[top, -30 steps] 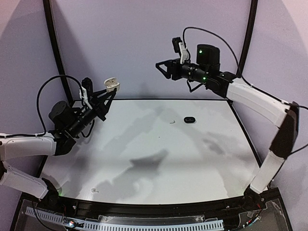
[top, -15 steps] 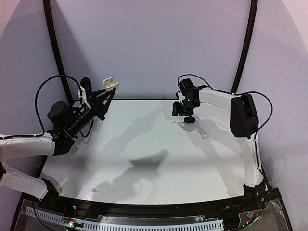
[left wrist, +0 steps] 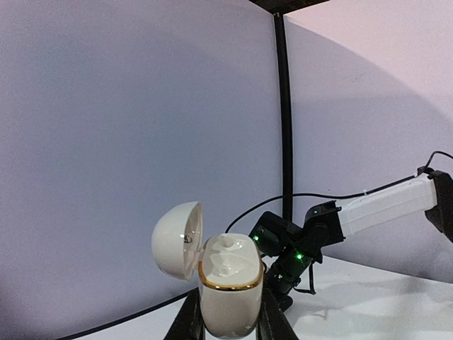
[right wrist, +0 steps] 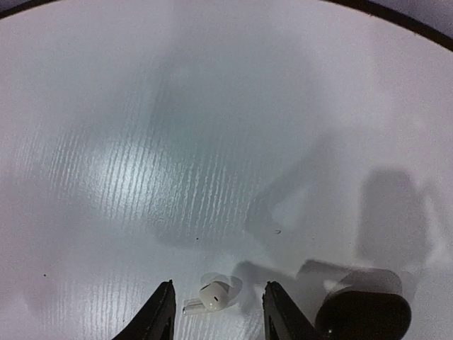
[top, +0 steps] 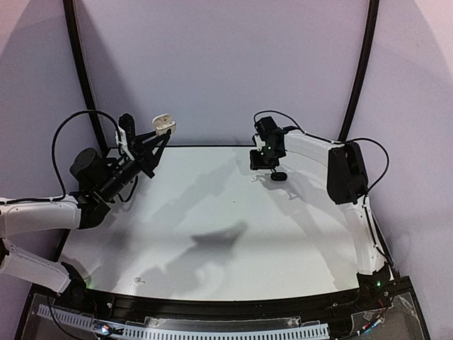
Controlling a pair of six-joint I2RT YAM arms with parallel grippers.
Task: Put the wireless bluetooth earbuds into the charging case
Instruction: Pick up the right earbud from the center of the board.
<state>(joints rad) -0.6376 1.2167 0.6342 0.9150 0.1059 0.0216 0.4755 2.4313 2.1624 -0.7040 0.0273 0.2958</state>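
Right wrist view: the right tool (right wrist: 216, 315), spread, straddles a white earbud (right wrist: 212, 296) lying on the desk (right wrist: 141, 142) beside a black case (right wrist: 364, 312); the bud is not yet gripped. The left tool (left wrist: 230, 322) pinches a white charging case (left wrist: 228, 280) aloft, lid open, contents unclear. Pickup and insertion remain.

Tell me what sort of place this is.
Probably a robotics lab test cell: a plain lilac backdrop framed by black poles behind a white table. Two robot arms, the left arm and right arm, are mounted at its near edge.
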